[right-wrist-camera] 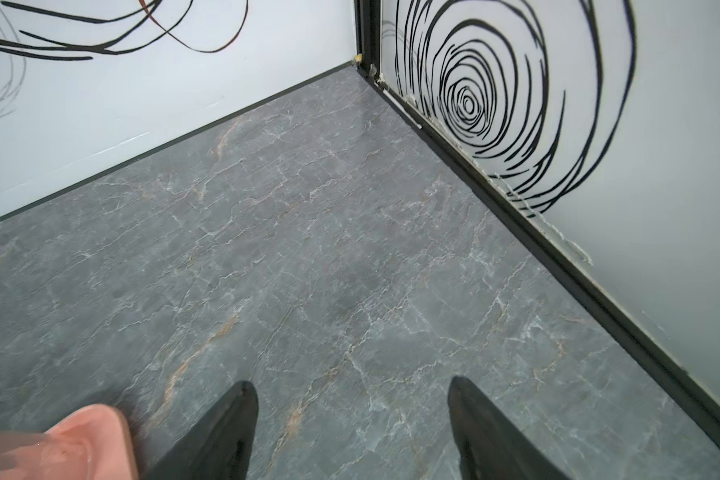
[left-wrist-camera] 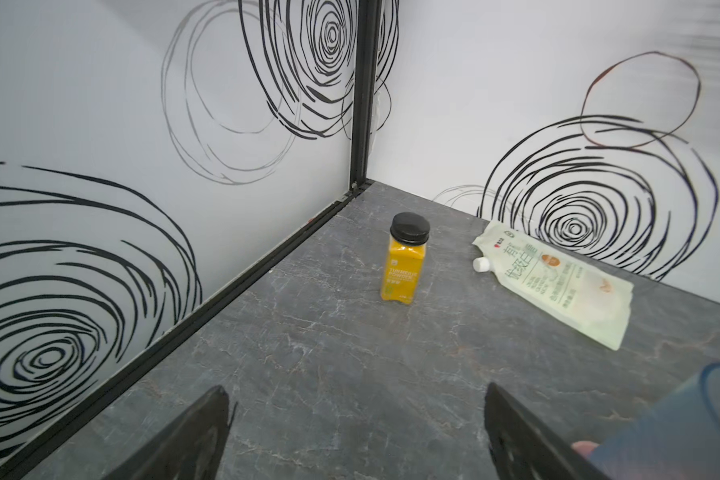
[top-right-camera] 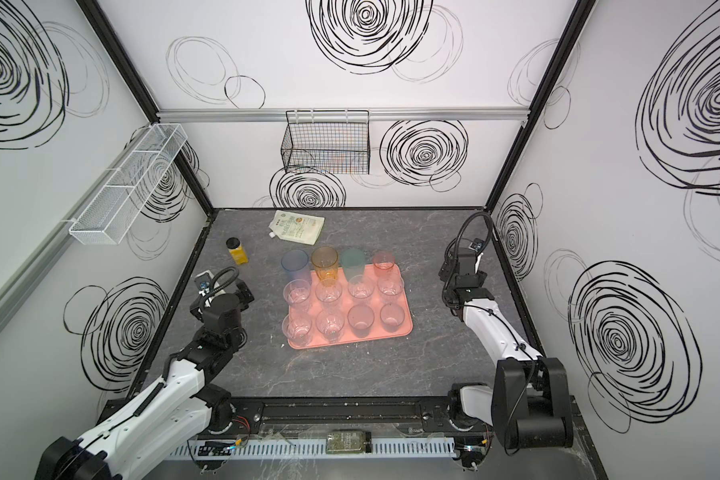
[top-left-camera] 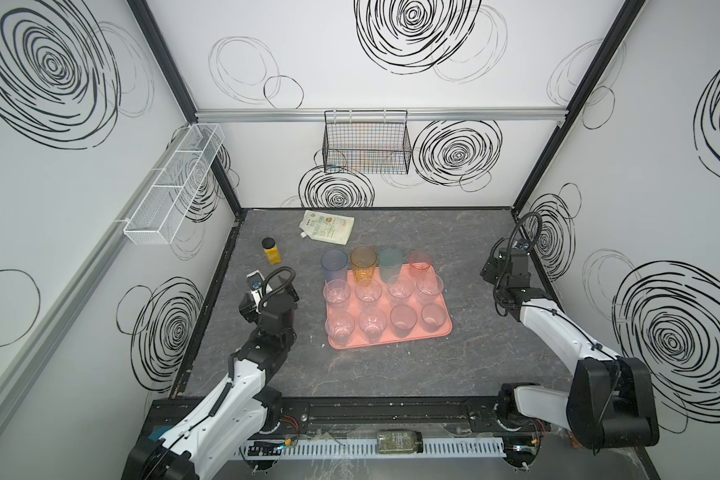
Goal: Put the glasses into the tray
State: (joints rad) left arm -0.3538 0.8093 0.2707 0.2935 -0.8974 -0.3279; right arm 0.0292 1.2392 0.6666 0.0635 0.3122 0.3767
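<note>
Table (top-left-camera: 391, 386): grey slab with a veined marble look.
Tray (top-left-camera: 395, 341): flat salmon-pink rectangle, rounded corners, low raised rim, lying mid-table.
Glasses (top-left-camera: 368, 291): twelve translucent tumblers, upright, three rows of four on the tray.
Back row: tall blue glass (top-left-camera: 333, 262), then amber, teal, pink; the blue glass seems to stand right at the tray's corner.
Nearer rows: six clear faceted, two smoky.
Left end effector (left-wrist-camera: 356, 386): spread wide, empty.
Right end effector (right-wrist-camera: 350, 380): spread wide, empty, over bare table.
</note>
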